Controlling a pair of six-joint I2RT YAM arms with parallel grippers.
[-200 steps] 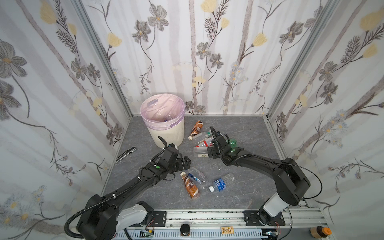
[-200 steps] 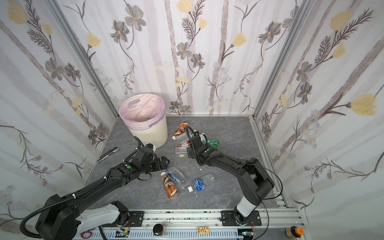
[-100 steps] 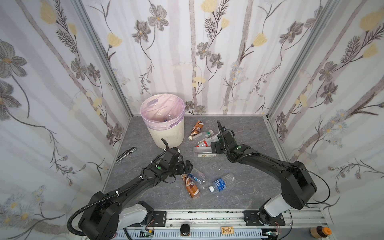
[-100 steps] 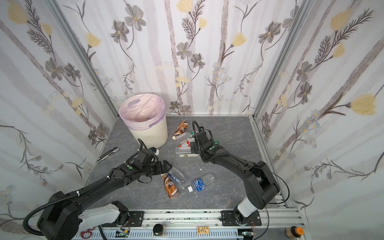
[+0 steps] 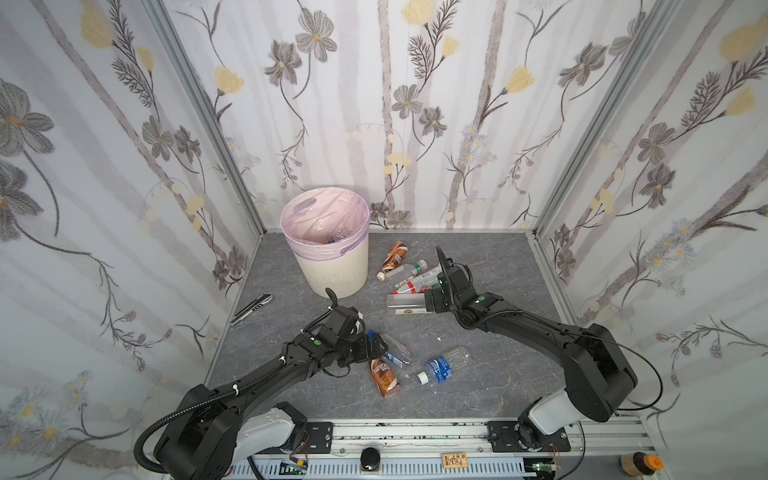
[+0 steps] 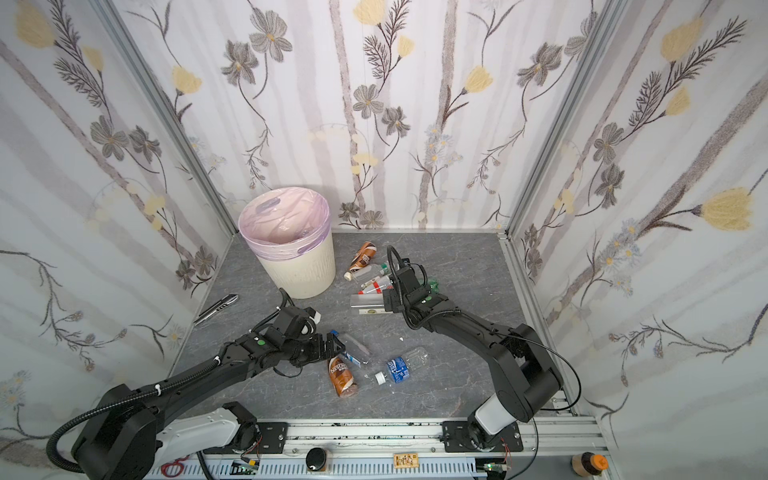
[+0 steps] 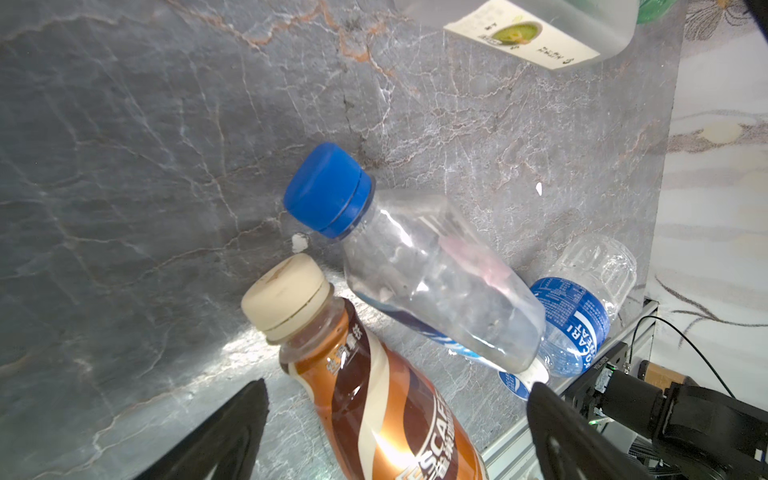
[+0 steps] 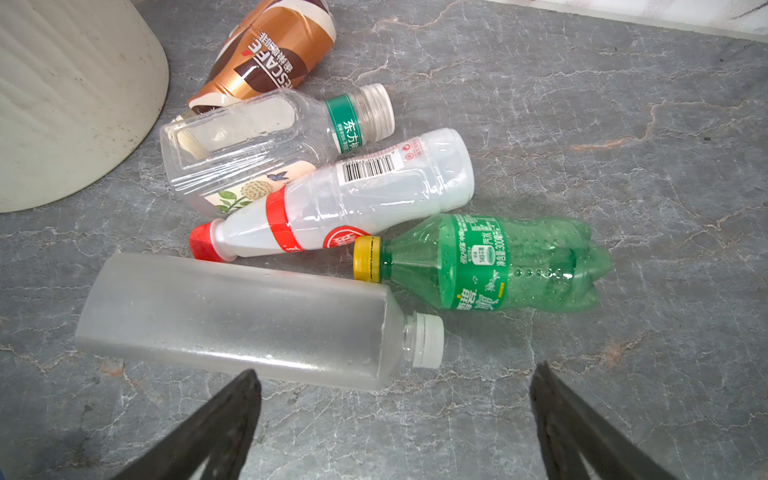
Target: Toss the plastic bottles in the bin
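Room is widest on the right half of the grey marbled tabletop (image 5: 519, 266), which is bare up to the flowered walls (image 5: 415, 104), and along the front by the metal rail (image 5: 415, 432). The bin (image 5: 332, 270) stands back left near the corner, with a transparent bottle (image 5: 340, 235) lying inside its pink liner. A silver tool (image 5: 251, 308) lies by the left wall.

The left gripper (image 5: 374, 345) hangs low with its jaws spread wide, straddling the capped end of the near brown bottle (image 5: 384, 376) and clasping nothing; whether it touches cannot be told. Against that bottle lies the blue-capped bottle (image 7: 436, 282); the blue-labelled bottle (image 7: 582, 316) lies apart, to the right.

The right gripper (image 8: 395, 374), equally spread and empty, sits just short of the frosted square bottle (image 8: 241, 320). Beyond it lie the green bottle (image 8: 498, 262), the red-capped white bottle (image 8: 353, 203), the green-banded bottle (image 8: 249, 141) and the far brown bottle (image 8: 270, 54), this last beside the bin.

Both brown labels show Nescafé lettering, partly cut off. The blue label reads "OCARI". The green one carries Chinese characters and "300".
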